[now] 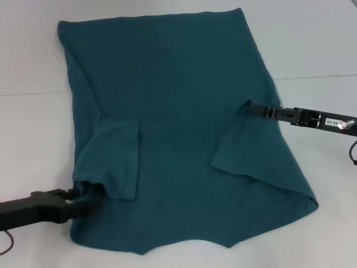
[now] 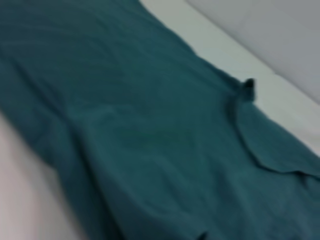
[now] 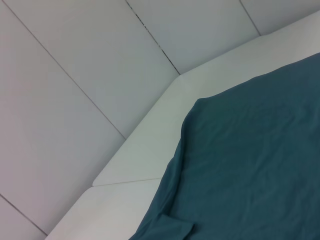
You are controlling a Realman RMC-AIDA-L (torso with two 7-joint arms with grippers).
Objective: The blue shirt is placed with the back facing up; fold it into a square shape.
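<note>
Reaching in low from both sides, left gripper [image 1: 78, 196] and right gripper [image 1: 249, 106] each pinch the blue shirt [image 1: 178, 111]

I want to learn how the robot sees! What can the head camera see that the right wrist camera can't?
Only the head view shows both arms: the left gripper at the shirt's near left sleeve, the right gripper at the right sleeve, both sleeves folded inward. Only the right wrist view shows the tiled floor past the table's corner. Both show the blue shirt lying on the white table.

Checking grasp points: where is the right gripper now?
Head view: the right gripper is at the shirt's right edge, on the folded-in right sleeve's top corner.
</note>
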